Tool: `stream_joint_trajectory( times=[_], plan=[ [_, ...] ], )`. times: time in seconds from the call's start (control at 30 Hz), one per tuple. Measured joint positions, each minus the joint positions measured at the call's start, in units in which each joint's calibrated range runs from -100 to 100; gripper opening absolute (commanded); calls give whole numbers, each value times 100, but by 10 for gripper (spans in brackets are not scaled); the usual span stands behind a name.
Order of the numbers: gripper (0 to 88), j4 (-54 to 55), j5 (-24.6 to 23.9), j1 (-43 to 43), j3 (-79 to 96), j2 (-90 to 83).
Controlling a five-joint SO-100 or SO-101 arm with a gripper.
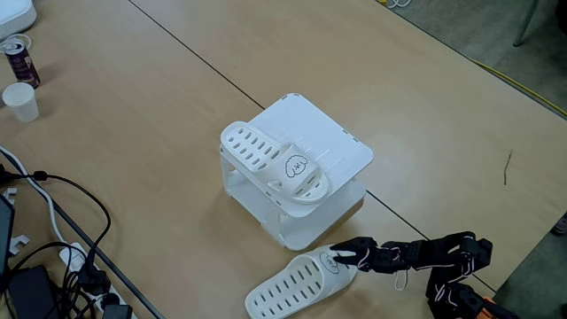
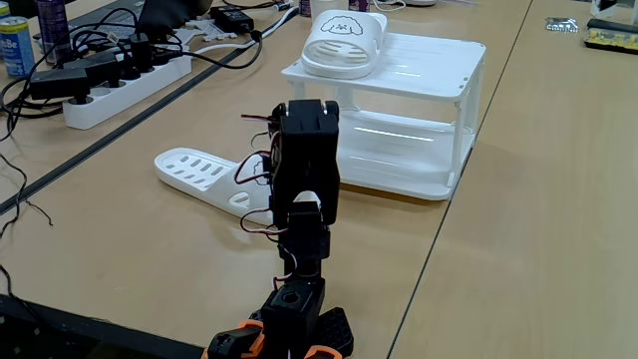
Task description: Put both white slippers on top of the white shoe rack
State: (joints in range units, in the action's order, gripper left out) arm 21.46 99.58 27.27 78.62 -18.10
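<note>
One white slipper [image 1: 273,162] lies on top of the white shoe rack [image 1: 341,151], along its left side, with the black face mark toward the front. It is also on the rack [image 2: 439,70] as a slipper [image 2: 344,45] in the fixed view from behind the arm. The other white slipper [image 1: 292,285] lies on the table in front of the rack, seen past the arm as a white sole [image 2: 194,170]. My black gripper [image 1: 344,255] reaches in from the right, its fingers closed on that slipper's strap end. The arm's body [image 2: 304,170] hides the fingertips from behind.
Cables and power strips [image 1: 53,275] crowd the table's left edge, shown again as a white strip [image 2: 125,85]. A can [image 1: 19,58] and a paper cup [image 1: 21,101] stand at the far left. A dark seam [image 1: 204,62] crosses the tabletop.
</note>
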Motion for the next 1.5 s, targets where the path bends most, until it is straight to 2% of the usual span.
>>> stream_joint_trajectory(
  times=[0.23,0.4,1.03,1.23,1.37,1.5],
  plan=[
    [141,-69,0,-674,144,66],
    [141,-69,0,-614,296,82],
    [141,-69,0,1603,-36,82],
    [144,-69,0,1648,-54,107],
    [200,-69,0,1536,-54,181],
    [209,-77,0,1521,-54,330]
  ],
)
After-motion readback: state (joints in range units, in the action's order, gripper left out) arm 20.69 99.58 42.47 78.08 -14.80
